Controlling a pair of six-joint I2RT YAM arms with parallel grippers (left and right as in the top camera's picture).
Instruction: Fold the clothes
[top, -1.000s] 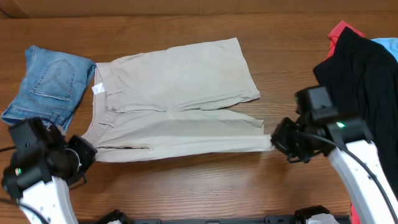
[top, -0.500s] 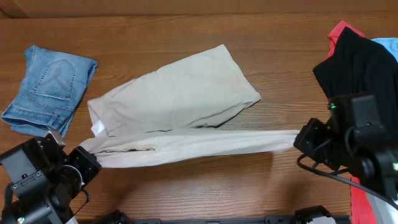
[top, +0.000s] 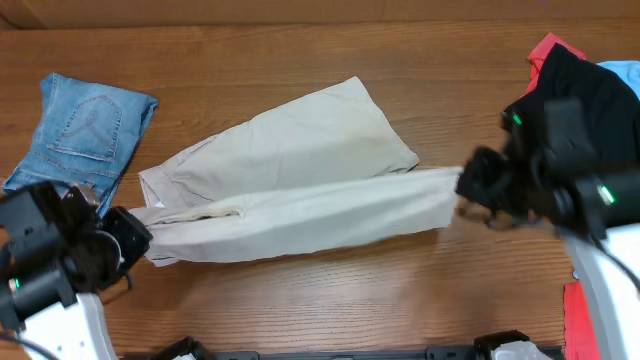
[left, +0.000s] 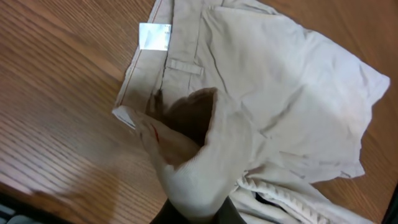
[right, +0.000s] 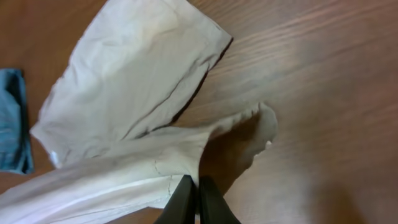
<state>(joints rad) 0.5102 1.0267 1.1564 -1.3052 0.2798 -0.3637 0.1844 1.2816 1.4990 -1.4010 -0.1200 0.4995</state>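
Surroundings: the wooden desk carries a folded pair of denim jeans at its far left, close beside the shorts. At the far right edge lies a heap of a black garment on top, a red garment showing behind it, and a light blue garment at the corner. The right arm passes in front of this heap and covers part of it. Nothing lies on the bare wood between the two arms and the near edge.

Work item: the khaki shorts lie across the middle of the desk. One leg is spread flat toward the far side. The near leg is drawn out as a long band running left to right between the two hands. In the left wrist view the waistband stands open, with a white label and a belt loop showing.

Left hand: it has the waistband end of the shorts. Bunched cloth rises to the hand and hides the fingers, so the exact gap cannot be read.

Right hand: the fingers are pressed nearly together, pinching the hem end of the near leg. That cloth is raised off the desk.
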